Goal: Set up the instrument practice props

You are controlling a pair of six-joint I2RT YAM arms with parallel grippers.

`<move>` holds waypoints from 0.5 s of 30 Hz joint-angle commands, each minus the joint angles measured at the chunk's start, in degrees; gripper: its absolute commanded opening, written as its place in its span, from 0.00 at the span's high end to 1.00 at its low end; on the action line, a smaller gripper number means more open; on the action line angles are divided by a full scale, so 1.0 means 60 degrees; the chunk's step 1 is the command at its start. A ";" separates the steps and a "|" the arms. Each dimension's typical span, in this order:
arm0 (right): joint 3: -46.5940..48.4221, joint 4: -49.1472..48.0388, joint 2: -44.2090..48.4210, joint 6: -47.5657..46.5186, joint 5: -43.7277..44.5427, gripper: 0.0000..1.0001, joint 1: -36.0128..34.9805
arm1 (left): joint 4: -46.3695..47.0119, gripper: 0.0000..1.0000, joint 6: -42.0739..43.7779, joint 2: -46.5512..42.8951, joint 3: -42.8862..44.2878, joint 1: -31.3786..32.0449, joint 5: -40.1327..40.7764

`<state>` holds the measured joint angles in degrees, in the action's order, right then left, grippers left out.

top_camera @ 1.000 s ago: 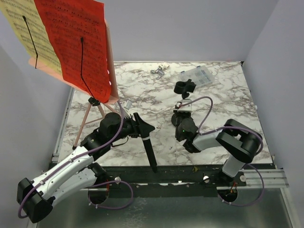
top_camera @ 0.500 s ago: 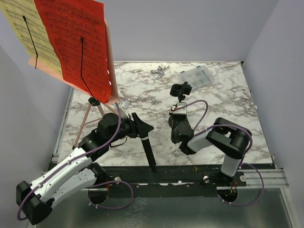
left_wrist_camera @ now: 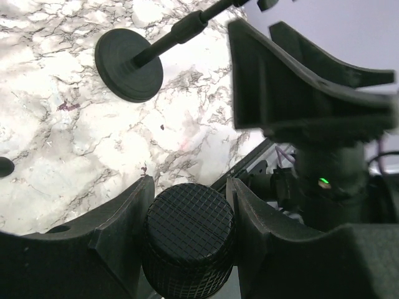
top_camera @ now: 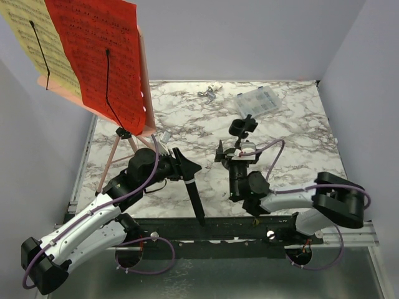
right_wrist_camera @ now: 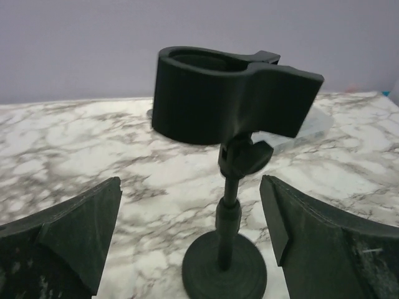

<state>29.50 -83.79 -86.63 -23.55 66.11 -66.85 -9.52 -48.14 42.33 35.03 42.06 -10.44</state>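
Note:
The pink music stand (top_camera: 113,156) rises at the left on thin legs, carrying a yellow page (top_camera: 28,37) and a red page (top_camera: 96,56). My left gripper (top_camera: 178,163) is shut on the black microphone (top_camera: 195,200), whose body points toward the near edge. In the left wrist view the microphone's mesh head (left_wrist_camera: 190,240) sits between the fingers. The short microphone stand (top_camera: 242,127) stands upright mid-table on its round base (right_wrist_camera: 224,274), with an empty clip (right_wrist_camera: 230,93) on top. My right gripper (top_camera: 235,154) is open around the stand's rod (right_wrist_camera: 228,215), its fingers (right_wrist_camera: 81,230) apart from it.
A clear compartment box (top_camera: 257,101) and small white and metal bits (top_camera: 211,92) lie at the far side. The table's near edge rail (top_camera: 249,224) runs under both arms. Walls close in left, right and back. The music stand's legs stand just left of my left arm.
My right gripper has opened and let go of the microphone stand, which stays upright. The right arm's elbow swung out to the right. The left arm and microphone have not moved.

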 commanded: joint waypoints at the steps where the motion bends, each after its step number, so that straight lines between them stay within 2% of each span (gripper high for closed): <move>1: 0.0383 0.5339 0.1906 0.2120 0.0053 0.00 -0.1016 | 0.0023 1.00 0.0147 0.0006 0.0233 -0.0065 0.0128; 2: 0.1037 0.8317 0.2539 0.4307 -0.0569 0.01 -0.1099 | 0.0032 1.00 0.0143 0.0020 0.0213 -0.0056 0.0142; 3: 0.1894 1.1965 0.2944 0.6476 -0.1431 0.04 -0.1092 | 0.0033 1.00 0.0158 0.0035 0.0205 -0.0065 0.0156; 4: 0.2215 1.3058 0.3237 0.7481 -0.1783 0.04 -0.1089 | 0.0037 1.00 0.0170 0.0045 0.0202 -0.0064 0.0161; 10: 0.3377 1.3593 0.4581 0.6262 -0.6054 0.04 -0.1113 | 0.0143 1.00 0.0198 0.0320 0.0138 -0.0057 0.0178; 12: 0.3988 1.3881 0.4776 0.5730 -0.6550 0.04 -0.1097 | 0.0193 1.00 0.0200 0.0411 0.0179 -0.0066 0.0115; 15: 0.4975 1.4318 0.4689 0.4400 -0.6364 0.03 -0.0986 | 0.0224 1.00 0.0203 0.0454 0.0248 -0.0062 0.0077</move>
<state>52.58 -7.68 -58.61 9.89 35.46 -73.17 -9.50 -47.46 44.80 35.03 42.00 -10.22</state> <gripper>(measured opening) 0.963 0.519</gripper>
